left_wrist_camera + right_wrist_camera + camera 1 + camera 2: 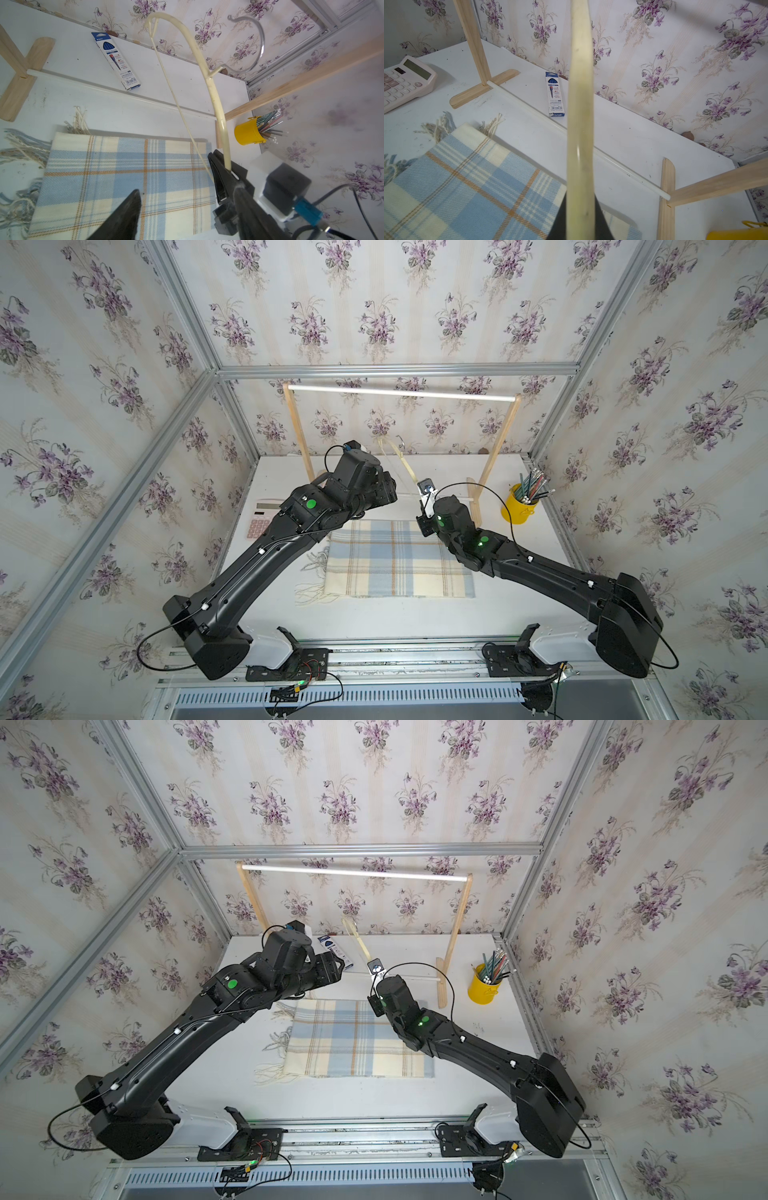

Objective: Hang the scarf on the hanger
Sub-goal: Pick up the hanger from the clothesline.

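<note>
The scarf [399, 560] lies folded flat in the middle of the white bench [374, 618], its cream fringe spilling out on the left arm's side. The right tool [580, 205] is clenched on one arm end of the hanger [214, 93], holding it tilted up off the bench beyond the scarf's far edge, with the metal hook [259, 41] toward the back wall. The left tool [187, 190] hovers over the scarf near that far edge, just beside the right tool, fingers [128, 214] spread apart with nothing gripped. Behind stands the wooden rack [498, 448] with white rods. A blue pencil box [116, 62] lies by the wall, a pink calculator [259, 522] at the left edge, and a yellow cup of pencils [517, 504] at the right.
</note>
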`<state>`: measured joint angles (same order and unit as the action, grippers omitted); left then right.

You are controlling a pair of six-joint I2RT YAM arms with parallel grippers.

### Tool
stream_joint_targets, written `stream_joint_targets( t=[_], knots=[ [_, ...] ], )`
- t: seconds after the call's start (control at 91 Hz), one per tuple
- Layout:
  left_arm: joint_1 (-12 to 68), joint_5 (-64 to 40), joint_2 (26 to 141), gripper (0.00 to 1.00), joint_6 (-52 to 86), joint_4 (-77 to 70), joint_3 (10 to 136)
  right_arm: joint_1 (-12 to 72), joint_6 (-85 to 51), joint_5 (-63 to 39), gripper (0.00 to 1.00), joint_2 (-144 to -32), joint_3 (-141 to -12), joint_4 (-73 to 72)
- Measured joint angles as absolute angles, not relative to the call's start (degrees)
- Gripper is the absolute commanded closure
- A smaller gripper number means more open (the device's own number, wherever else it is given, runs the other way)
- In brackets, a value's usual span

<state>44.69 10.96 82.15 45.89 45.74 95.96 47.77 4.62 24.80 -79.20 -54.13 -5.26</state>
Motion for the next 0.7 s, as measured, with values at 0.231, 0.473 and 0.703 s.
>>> stream_joint_targets(
  t=[0.231, 0.473, 0.703],
  knots=[
    [48.42, 19.16, 92.73, 0.18, 47.07, 46.39, 107.07, 50.83, 5.41, 26.44, 1.0, -82.13, -55.22, -7.7],
    [48.45, 28.27, 98.94, 0.18, 49.63, 50.17, 113.16, 52.77, 6.24, 28.01, 1.0, -82.35, -55.59, -8.34],
    [48.25, 34.02, 100.92, 0.18, 52.38, 51.68, 115.02, 53.17, 6.26, 28.25, 1.0, -81.95, -55.7, -8.36]
  ],
)
